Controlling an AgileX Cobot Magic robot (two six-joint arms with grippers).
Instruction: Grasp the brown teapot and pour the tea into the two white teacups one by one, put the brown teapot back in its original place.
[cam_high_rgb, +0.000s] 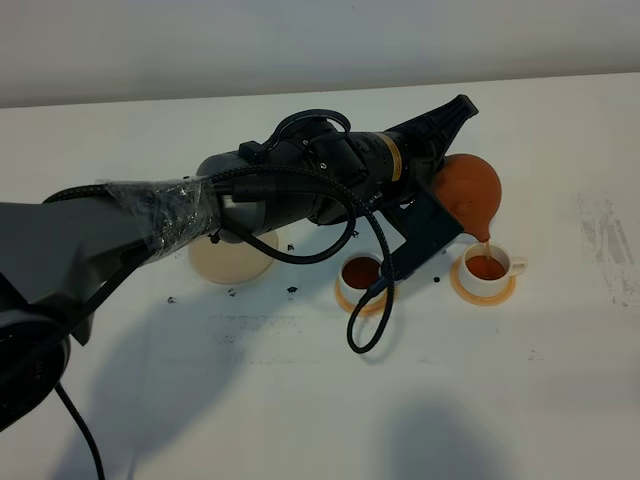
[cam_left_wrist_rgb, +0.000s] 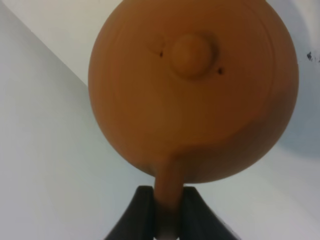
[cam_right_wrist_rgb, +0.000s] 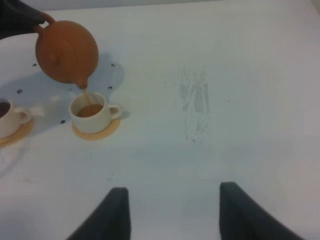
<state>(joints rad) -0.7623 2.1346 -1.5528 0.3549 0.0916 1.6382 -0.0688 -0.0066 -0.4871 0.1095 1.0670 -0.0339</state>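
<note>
Exterior high | left end effector (cam_left_wrist_rgb: 167, 197) grips brown teapot (cam_high_rgb: 470, 190), filling second teacup (cam_high_rgb: 487, 267) beneath | right end effector (cam_right_wrist_rgb: 172, 200) spread, empty | next: level pot, return to cream saucer (cam_high_rgb: 225, 262).

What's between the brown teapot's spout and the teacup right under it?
Only a thin stream of tea, falling from the brown teapot into the teacup; the right wrist view shows it clearest.

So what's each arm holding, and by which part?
The left tool clamps the round reddish-brown clay teapot by its loop handle; the right tool, open, holds nothing.
</note>
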